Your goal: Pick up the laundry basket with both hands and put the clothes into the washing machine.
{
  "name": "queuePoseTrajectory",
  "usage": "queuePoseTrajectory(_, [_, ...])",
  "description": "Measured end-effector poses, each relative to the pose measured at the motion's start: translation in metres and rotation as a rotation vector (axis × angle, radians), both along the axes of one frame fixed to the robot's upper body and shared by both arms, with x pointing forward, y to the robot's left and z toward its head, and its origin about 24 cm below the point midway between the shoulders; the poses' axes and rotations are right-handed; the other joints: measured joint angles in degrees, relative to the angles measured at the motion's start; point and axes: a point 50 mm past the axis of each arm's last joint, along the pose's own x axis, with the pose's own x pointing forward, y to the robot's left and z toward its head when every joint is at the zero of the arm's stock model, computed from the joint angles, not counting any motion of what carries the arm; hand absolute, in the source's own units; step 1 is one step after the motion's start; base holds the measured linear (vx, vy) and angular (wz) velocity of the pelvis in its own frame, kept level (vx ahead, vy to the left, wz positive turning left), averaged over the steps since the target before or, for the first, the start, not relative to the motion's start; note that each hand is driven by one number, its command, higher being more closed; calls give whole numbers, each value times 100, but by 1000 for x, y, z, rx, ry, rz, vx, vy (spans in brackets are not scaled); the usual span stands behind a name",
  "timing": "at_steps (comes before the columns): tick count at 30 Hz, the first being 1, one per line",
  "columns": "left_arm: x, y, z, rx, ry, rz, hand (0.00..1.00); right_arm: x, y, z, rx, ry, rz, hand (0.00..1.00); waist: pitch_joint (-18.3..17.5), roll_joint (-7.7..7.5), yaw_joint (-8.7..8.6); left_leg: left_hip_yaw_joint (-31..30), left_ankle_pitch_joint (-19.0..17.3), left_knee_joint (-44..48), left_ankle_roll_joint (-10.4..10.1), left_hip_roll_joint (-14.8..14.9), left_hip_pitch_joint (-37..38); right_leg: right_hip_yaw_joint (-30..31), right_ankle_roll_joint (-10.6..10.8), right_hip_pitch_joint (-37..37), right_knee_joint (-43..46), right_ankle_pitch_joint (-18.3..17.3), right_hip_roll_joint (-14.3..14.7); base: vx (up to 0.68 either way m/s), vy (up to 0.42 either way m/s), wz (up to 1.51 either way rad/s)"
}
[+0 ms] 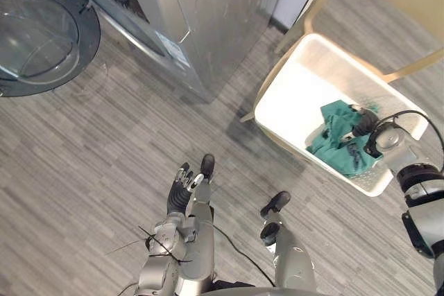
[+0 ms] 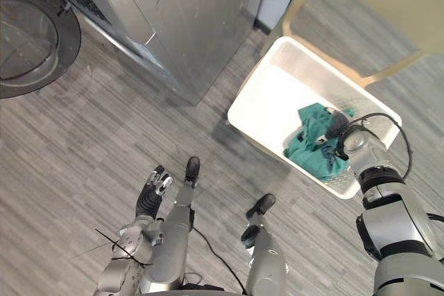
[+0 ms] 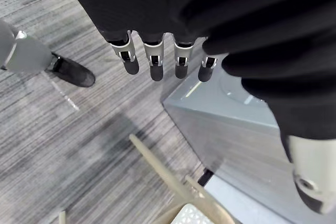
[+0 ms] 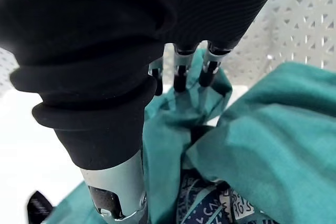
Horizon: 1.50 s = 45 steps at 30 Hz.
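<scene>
The white laundry basket (image 1: 295, 98) stands on a chair at the right, with a teal garment (image 1: 338, 145) bunched in its near corner. My right hand (image 1: 362, 124) reaches down into the basket onto that garment. In the right wrist view its fingers (image 4: 180, 74) are straight, tips touching the teal cloth (image 4: 273, 129), and the thumb is apart from them. My left hand (image 1: 182, 195) hovers over the bare floor at the lower centre, away from the basket, fingers (image 3: 152, 61) straight and holding nothing. The silver washing machine (image 1: 208, 19) stands at the upper left with its round door (image 1: 41, 32) swung open.
Pale wooden back posts of the chair rise around the far side of the basket. The grey plank floor (image 1: 104, 157) stretches between the basket and the machine.
</scene>
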Motion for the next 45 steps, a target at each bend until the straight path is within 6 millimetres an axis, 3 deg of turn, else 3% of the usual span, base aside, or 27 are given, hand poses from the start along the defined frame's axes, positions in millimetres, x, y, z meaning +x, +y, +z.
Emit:
queuePoseTrajectory(5, [10,-9,11,-47,-64,36,0,7,-5,22,-118,-77,-32,0,82,123,-21,-37,18,13,0,-52,-390,19,23,-379,-59,71,-29,11,-2,-1])
queuePoseTrajectory(8, [19,-22,22,-69,-112,0,0,7,-17,39,-194,-78,-68,0,157,260,83,-30,18,17,-1,-78,-474,43,31,-439,-167,129,-30,18,2,-3])
queuePoseTrajectory(15, [34,-46,33,-75,-158,-96,0,12,-12,47,-262,-96,-63,0,178,301,120,39,16,35,-3,-82,-579,155,23,-597,-181,147,-31,10,0,-6])
queuePoseTrajectory(16, [36,-49,34,-78,-162,-106,0,13,-11,48,-276,-93,-63,100,185,321,121,42,15,52,-4,-83,-579,167,22,-596,-179,149,-32,-16,7,-3])
queuePoseTrajectory(25, [41,-53,39,-79,-176,-120,0,14,-11,43,-221,-115,-134,100,170,378,124,56,15,115,-3,-86,-505,203,19,-550,-99,158,-57,-2,1,0])
queuePoseTrajectory(29, [42,-49,39,-83,-176,-93,0,13,-3,23,-113,-107,-156,100,176,484,125,95,15,105,-4,-88,-171,233,22,-240,-112,155,-64,-1,-32,-3])
queuePoseTrajectory(34, [41,-42,38,-80,-172,-68,0,5,1,-9,66,-91,-191,100,170,495,97,126,13,80,-5,-76,188,279,24,74,-112,151,-58,-31,-34,-5])
queuePoseTrajectory(36, [39,-38,35,-77,-161,-53,0,-1,2,-20,168,-117,-212,100,164,498,-12,125,11,-17,-3,-72,410,257,56,268,-84,118,-61,-52,-9,6])
queuePoseTrajectory(39, [36,-32,31,-56,-142,-46,0,-5,3,-21,270,-200,-229,100,104,489,-132,143,7,-18,-4,-79,551,242,84,418,-77,97,-71,-61,0,4])
queuePoseTrajectory(45, [19,-15,19,51,-97,-4,0,-34,-3,-36,413,-390,-327,100,-587,401,-377,163,-50,-26,12,-73,825,196,111,723,-71,39,-74,-16,-30,3])
